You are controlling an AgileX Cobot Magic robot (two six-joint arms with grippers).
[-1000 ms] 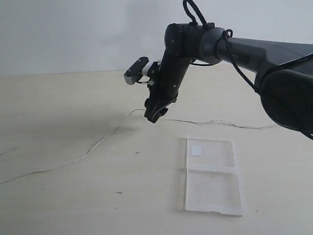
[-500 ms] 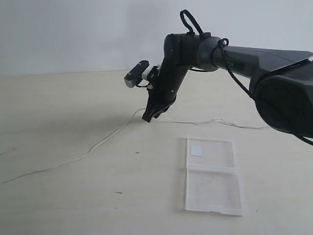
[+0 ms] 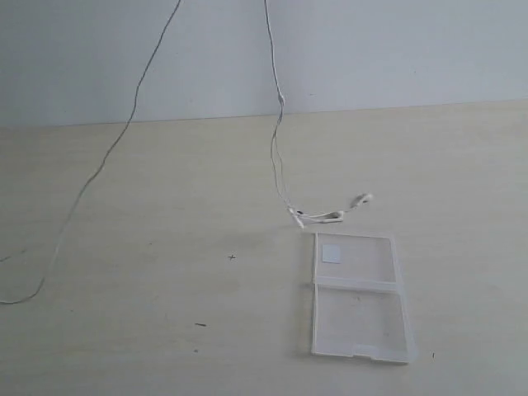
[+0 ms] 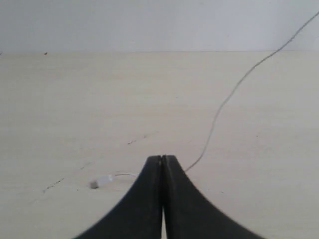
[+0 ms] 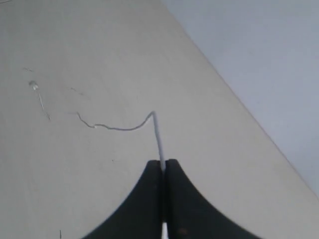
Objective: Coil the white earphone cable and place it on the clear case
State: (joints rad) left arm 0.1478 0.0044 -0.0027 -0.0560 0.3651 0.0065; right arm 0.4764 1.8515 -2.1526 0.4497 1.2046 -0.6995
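The pale table (image 3: 148,330) sat under a bare wall. Nothing was coiled yet: the white earphone cable (image 3: 275,140) hung in two strands from above the exterior view, its earbuds (image 3: 334,216) resting just beside the clear case (image 3: 363,322), none of it on the case. My right gripper (image 5: 163,164) was clenched on the cable. My left gripper (image 4: 162,159) was closed on nothing. A second earlier the right arm had reached low over a flat-lying cable.

White earphone cable (image 3: 280,101): two thin strands hang down from above the view. Earbuds (image 3: 334,216) lie on counter (image 3: 165,206), just beside clear case (image 3: 360,318). Case open flat, white sticker (image 3: 332,253) on the panel nearest the earbuds.
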